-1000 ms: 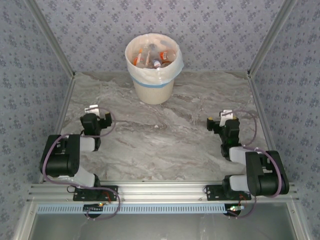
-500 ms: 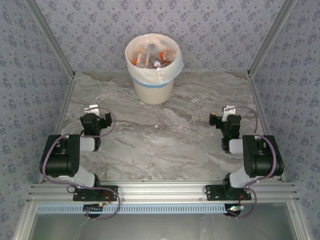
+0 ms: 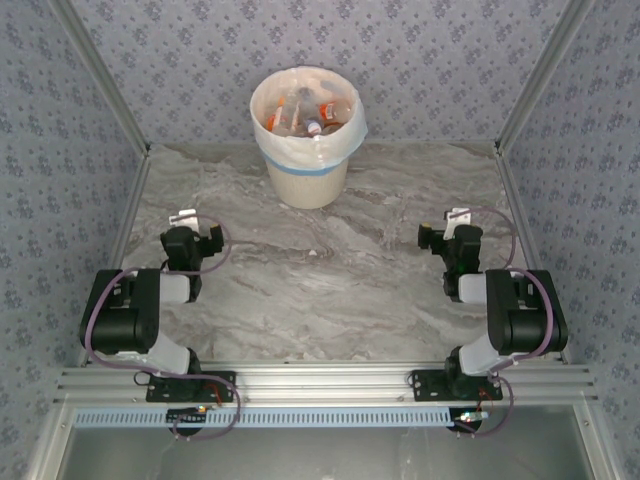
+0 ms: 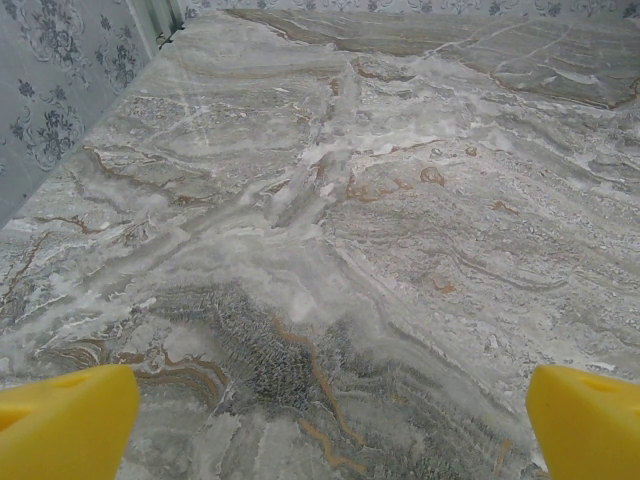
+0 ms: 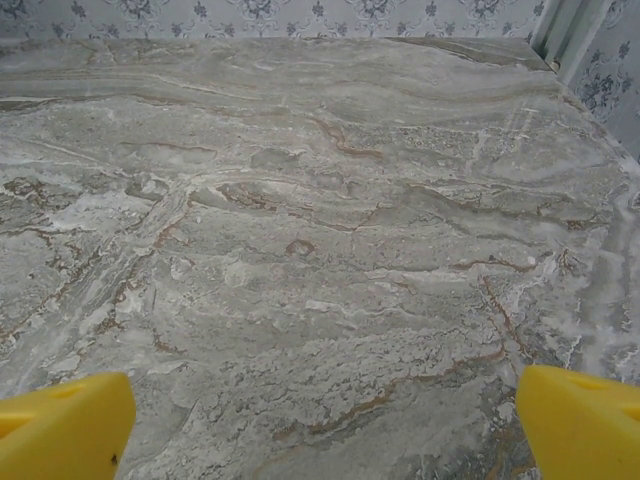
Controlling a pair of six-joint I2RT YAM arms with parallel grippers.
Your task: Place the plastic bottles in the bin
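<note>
We are keeping both arms folded back near the front edge of the table. Our left gripper is sitting low over the left side of the marble top. In its wrist view the two yellow fingers are standing wide apart at the lower corners, with veined stone showing between them. Our right gripper is sitting low over the right side of the table, and its fingers are spread just as wide, with bare marble lying between them. Neither gripper is touching the surface.

The bin is standing upright at the far middle of the table, close to the patterned back wall. A white bag is lining it and folding over the rim, and a pale blue band is running around its side. The plastic bottles are lying piled inside it, with orange and red labels showing among them. The bin is standing well apart from both grippers, roughly midway between them and farther back.
</note>
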